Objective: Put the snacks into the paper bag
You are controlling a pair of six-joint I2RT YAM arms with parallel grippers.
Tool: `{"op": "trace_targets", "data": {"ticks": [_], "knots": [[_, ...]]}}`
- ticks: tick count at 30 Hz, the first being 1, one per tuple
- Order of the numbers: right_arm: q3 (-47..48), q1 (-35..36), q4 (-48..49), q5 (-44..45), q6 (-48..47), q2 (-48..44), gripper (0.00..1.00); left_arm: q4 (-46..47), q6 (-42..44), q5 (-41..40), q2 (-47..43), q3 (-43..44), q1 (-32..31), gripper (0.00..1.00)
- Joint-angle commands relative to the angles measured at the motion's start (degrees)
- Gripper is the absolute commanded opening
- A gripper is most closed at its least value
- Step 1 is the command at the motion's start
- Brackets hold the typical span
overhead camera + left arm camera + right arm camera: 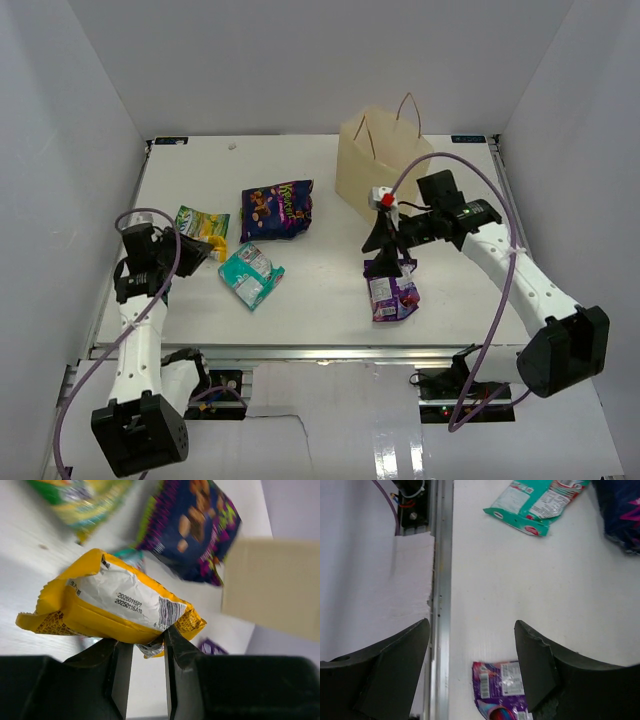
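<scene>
The snacks lie spread on the white table (pixel 320 255), inside white walls (pixel 300 60): a large purple packet (pixel 277 210) with yellow lettering too blurred to read, a green-yellow packet (pixel 198 220), a teal packet (pixel 251 275) and a small purple packet (pixel 391 292). The left gripper (pixel 148 647) is pinched tight on a yellow packet (pixel 110 605) printed with a barcode and the codes 20260115P1 and 20250116A10. The right gripper (pixel 472 645) hangs wide open, holding nothing, over the small purple packet. The paper bag (pixel 375 165) stands upright toward the far right; its inside is hidden.
</scene>
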Motion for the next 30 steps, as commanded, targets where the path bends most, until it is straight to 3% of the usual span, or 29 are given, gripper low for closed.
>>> {"op": "trace_targets", "data": {"ticks": [1,7,10,18,30], "knots": [[3.67,5.56,11.63,2.81,17.58,2.11,0.74,11.66,4.65,19.09,-1.43,-4.93,-5.37,0.0],[8.94,13.91,29.39,18.8,51.4,8.08,0.75,24.24,4.47,19.04,-1.17,-5.82,-24.35,0.0],[11.85,16.12,30.71,21.89,57.14,12.3,0.76,28.02,4.21,18.6,-0.47,-5.99,-30.25,0.0],[9.93,17.44,34.59,19.7,62.7,17.14,0.77,34.88,3.33,16.05,4.1,-5.73,-42.39,0.0],[6.58,19.55,36.79,18.55,65.34,18.28,0.74,38.93,3.59,17.28,6.83,-3.97,-46.01,0.0]]}}
